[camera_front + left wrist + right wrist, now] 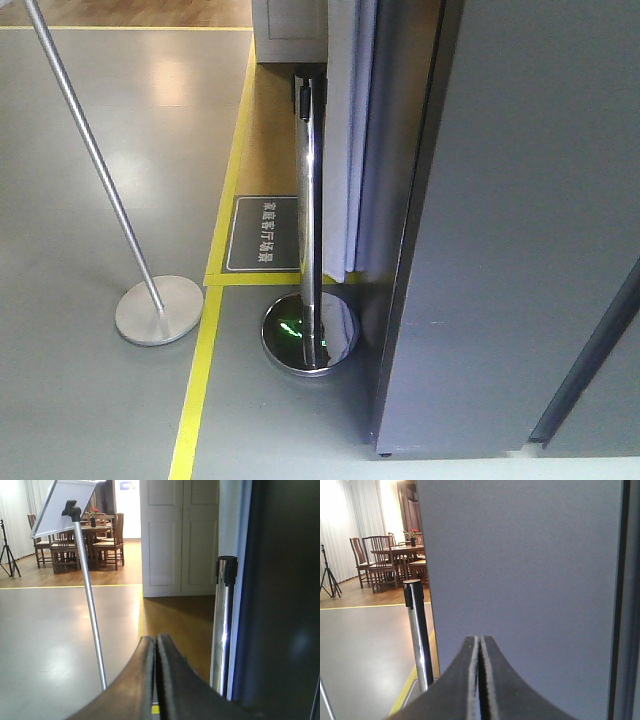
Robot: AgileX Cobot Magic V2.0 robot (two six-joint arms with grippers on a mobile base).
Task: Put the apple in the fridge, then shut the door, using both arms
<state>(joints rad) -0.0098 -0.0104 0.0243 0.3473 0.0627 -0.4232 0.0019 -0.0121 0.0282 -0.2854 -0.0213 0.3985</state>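
Observation:
The apple is out of view in every frame. The fridge (500,250) fills the right of the front view as tall dark grey panels, split low on the right by a dark slanted seam. I cannot tell which panel is the door, and no white lining shows. My left gripper (156,638) is shut with nothing in it, and the fridge's dark side (285,605) is to its right. My right gripper (479,639) is also shut and empty, pointing at a flat grey fridge panel (530,555) close in front. Neither gripper shows in the front view.
A chrome stanchion post (311,220) on a round base stands just left of the fridge. A tilted sign stand (158,310) is further left. Yellow floor tape (205,370) runs past both. White cupboard doors (180,535) and a dining table with chairs (90,540) lie beyond.

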